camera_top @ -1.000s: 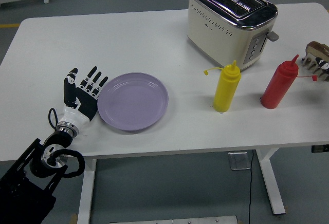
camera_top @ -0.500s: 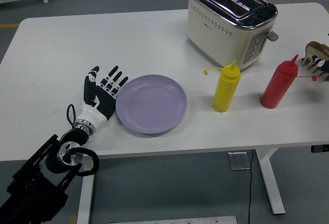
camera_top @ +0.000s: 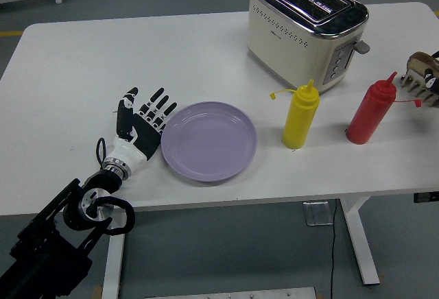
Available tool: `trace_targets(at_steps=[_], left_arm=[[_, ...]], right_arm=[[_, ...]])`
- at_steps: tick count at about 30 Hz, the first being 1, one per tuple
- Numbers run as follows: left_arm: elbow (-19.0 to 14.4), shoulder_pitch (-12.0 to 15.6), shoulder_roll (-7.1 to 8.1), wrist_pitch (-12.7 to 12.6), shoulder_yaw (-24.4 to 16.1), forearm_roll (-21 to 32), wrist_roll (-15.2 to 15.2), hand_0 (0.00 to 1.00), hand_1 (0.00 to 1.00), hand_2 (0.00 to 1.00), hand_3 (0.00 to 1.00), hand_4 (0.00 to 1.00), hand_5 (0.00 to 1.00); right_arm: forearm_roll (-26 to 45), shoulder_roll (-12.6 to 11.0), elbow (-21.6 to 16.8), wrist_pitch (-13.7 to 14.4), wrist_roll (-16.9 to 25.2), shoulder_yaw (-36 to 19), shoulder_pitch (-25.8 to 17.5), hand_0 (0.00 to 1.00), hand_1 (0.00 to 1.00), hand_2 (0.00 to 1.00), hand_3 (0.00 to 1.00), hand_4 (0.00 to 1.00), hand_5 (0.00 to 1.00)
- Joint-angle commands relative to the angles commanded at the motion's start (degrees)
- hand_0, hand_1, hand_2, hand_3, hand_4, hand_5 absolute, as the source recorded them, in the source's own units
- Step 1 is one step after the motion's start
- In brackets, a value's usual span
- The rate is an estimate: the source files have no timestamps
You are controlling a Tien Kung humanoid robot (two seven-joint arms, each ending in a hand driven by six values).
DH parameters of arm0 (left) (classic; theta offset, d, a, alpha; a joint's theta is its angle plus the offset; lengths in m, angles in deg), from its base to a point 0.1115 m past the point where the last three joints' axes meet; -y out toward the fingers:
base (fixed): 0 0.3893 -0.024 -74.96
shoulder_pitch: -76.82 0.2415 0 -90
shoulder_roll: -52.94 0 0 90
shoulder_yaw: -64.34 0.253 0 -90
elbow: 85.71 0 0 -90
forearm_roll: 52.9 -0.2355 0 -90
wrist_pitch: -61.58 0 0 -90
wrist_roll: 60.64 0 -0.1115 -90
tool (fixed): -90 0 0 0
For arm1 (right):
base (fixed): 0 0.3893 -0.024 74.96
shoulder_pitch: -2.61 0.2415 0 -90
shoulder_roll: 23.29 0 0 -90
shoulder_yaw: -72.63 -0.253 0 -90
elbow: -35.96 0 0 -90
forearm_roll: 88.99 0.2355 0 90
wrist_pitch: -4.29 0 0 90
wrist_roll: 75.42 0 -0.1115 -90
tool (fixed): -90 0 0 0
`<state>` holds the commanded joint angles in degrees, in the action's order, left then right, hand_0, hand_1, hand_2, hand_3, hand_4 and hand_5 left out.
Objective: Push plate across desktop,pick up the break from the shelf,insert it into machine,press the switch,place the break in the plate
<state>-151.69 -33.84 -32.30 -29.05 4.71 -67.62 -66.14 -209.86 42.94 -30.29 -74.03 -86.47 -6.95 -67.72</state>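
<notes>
a yellow squeeze bottle (camera_top: 301, 116) stands just right of the lilac plate (camera_top: 208, 140), with a red squeeze bottle (camera_top: 371, 110) farther right and a cream and chrome toaster (camera_top: 306, 29) behind them toward the far edge; the yellow bottle is the nearest thing in the plate's way on that side. at the right edge of the table a wooden rack with bread (camera_top: 424, 79) is only partly in view. the white table (camera_top: 75, 66) is bare to the left and behind the plate, and a strip of open surface lies between the plate and the near edge. the plate is round, shallow and holds nothing, sitting near the table's front, left of centre. the left hand (camera_top: 141, 132) lies at the plate's left rim, fingers spread flat and gripping nothing, fingertips touching or just beside the rim. the right hand is not visible.
</notes>
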Motion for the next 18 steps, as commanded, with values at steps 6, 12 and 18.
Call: trace_targets(at_steps=[6, 12, 18], left_arm=[[-2.54, 0.57, 0.59, -0.09, -2.88, -0.59, -0.03, 0.876, 0.91, 0.96, 0.812, 0.641, 0.998], [-5.04, 1.07, 0.96, -0.37, -6.44, -1.43, -0.06, 0.875, 0.909, 0.959, 0.812, 0.641, 0.998], [-7.04, 2.14, 1.17, -0.65, -11.28, -2.2, -0.33, 0.874, 0.907, 0.956, 0.809, 0.643, 0.998]], right_arm=[[0.2, -0.17, 0.59, 0.42, 0.27, 0.4, 0.24, 0.412, 0.505, 0.537, 0.542, 0.495, 0.084], [0.88, -0.38, 0.36, 2.21, 1.04, 0.62, 0.39, 0.357, 0.462, 0.515, 0.525, 0.461, 0.087], [2.9, -1.04, -2.1, 5.41, 2.43, 0.36, 0.05, 0.336, 0.456, 0.507, 0.52, 0.4, 0.109]])
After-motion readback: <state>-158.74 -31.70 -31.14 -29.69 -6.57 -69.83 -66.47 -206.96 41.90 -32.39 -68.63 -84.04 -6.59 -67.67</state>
